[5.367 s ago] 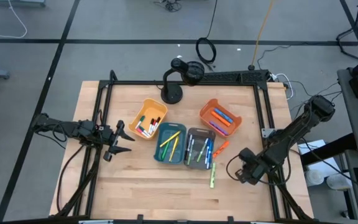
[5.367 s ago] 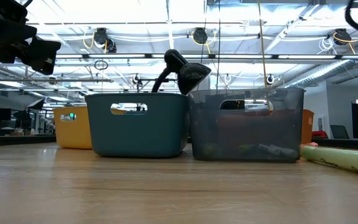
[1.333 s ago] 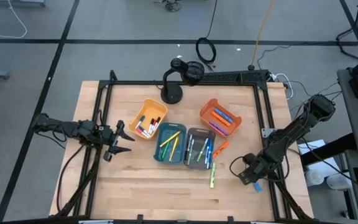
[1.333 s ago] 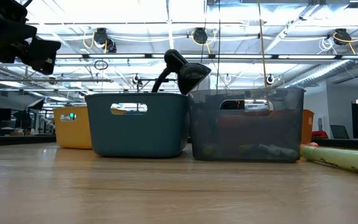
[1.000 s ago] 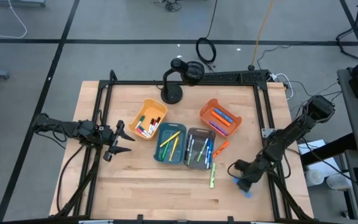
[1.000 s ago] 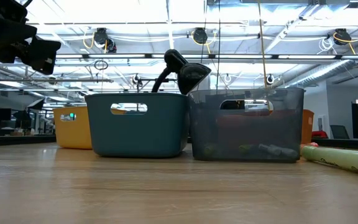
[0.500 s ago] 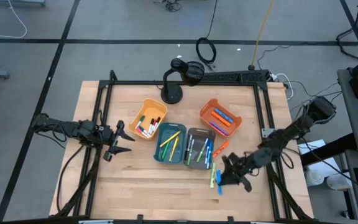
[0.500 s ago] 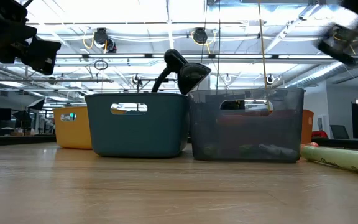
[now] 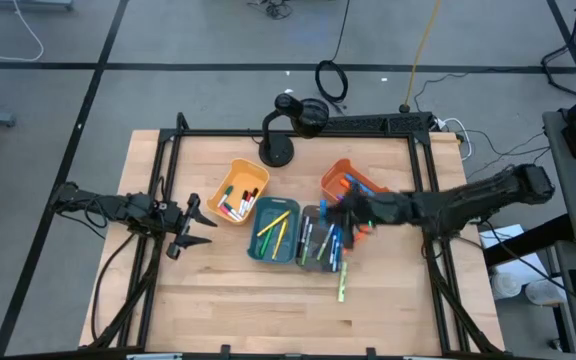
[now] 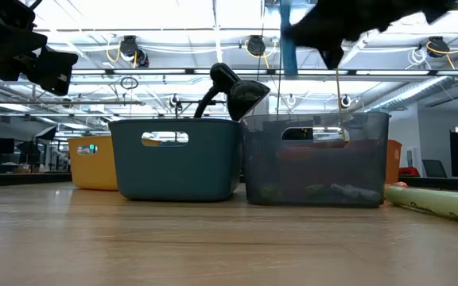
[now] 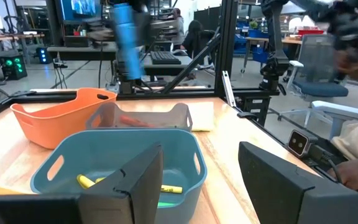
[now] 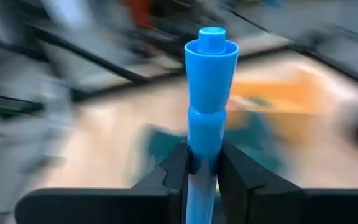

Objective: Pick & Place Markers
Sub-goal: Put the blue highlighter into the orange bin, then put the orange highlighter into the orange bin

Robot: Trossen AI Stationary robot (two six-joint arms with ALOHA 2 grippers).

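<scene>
The right hand [image 12: 204,165] was closed on a blue marker [image 12: 209,93], which stood upright between its two fingers, cap end pointing away from the wrist. In the high view this hand [image 9: 346,215] was stretched over the bins, between the orange bin [image 9: 340,172] and the grey bin [image 9: 311,215], and in the low view the marker [image 10: 287,36] hung in the air above the grey bin [image 10: 316,159], not yet inside any bin.

The left hand [image 9: 190,228] waited at the left side of the worktop [image 9: 218,300], well apart from the bins, with its fingers partly open and nothing between them.

Most of the sorting seemed to be done already. The yellow bin [image 9: 230,175] held several markers, the teal bin [image 9: 258,235] held yellow and green ones, the grey bin held a mix, and the orange bin held blue and orange ones. On the bare worktop I could see one light green marker [image 9: 343,282] lying near the grey bin. An orange marker may have lain beside the grey bin, but the right arm covered that place, so I cannot tell.

I judge that what was left was to drop the blue marker into a bin, probably the orange one with the other blue ones, and then to collect the green marker.
</scene>
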